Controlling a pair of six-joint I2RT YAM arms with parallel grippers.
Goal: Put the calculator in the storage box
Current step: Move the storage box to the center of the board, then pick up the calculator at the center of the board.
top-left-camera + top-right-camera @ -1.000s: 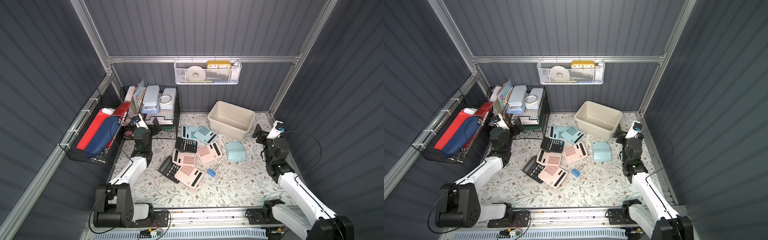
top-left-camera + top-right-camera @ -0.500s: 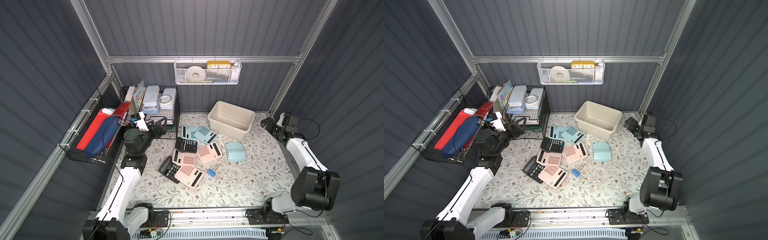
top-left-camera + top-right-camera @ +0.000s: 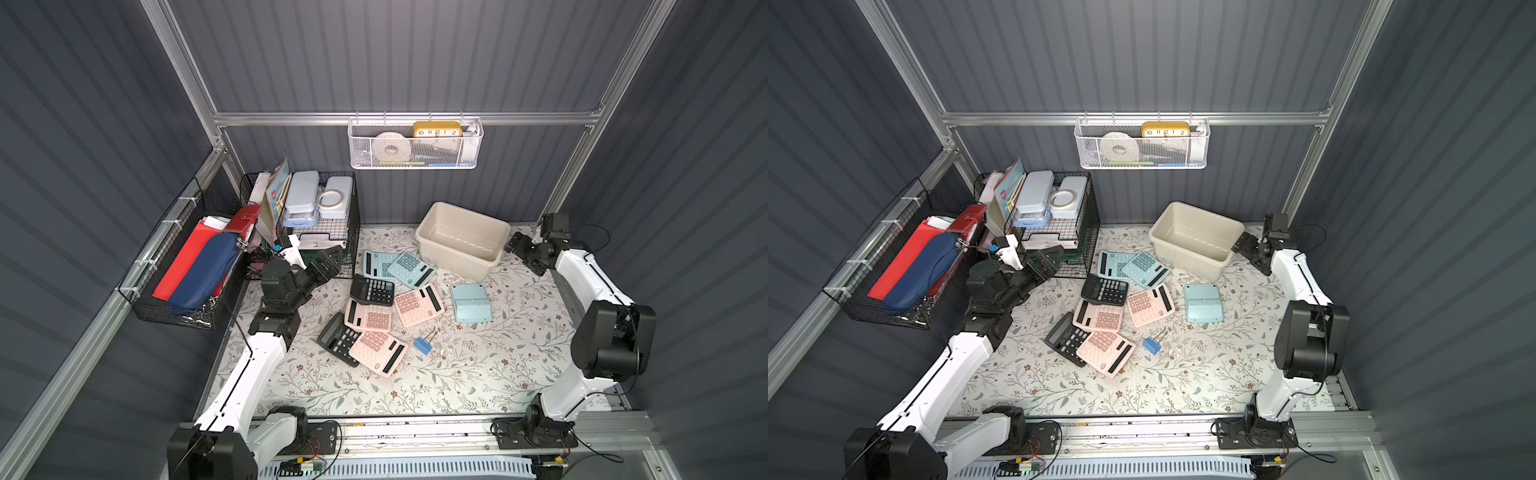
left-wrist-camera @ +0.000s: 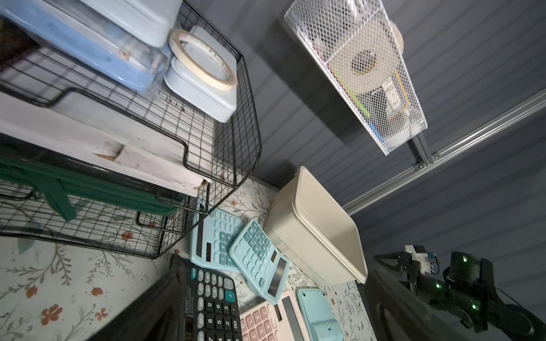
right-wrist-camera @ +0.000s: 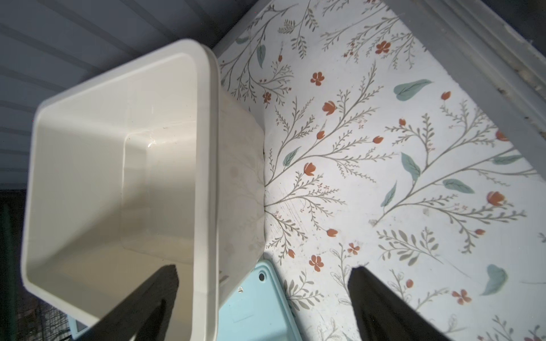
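Black fingers (image 5: 147,295) of the right gripper (image 5: 263,268): spread wide, gripping nothing. Wrist view: one finger sits over the inside of the storage box (image 5: 206,147), its partner over the floral mat (image 5: 384,147). The box's short end wall and rim fall between them. Contact with the rim: cannot tell. Both top views put this gripper (image 3: 523,255) just beside the box's end, at the back of the mat on the robot's right.

Left gripper (image 3: 328,262): fingers apart, nothing held. It hangs above the mat in front of the black wire rack (image 3: 351,232), near the calculators but clear of them.

Storage box (image 3: 453,262): upright, mouth up, at the back of the mat.

Calculators: eight counted, all on the mat, all outside the box.
- teal calculators (image 3: 411,269): two, overlapping, keys up, just beside the box's front wall.
- black calculator (image 3: 372,290): keys up, touching the teal ones.
- pink calculators (image 3: 418,302): three, keys up, mid-mat.
- second black calculator (image 3: 336,338): partly under the nearest pink one.
- pale blue calculator (image 3: 470,302): face down, near the box's front wall, apart from the others.

Blue binder clip (image 3: 423,345): on the mat beside the nearest pink calculator.

White mesh basket (image 3: 415,158): hung on the rear rail.
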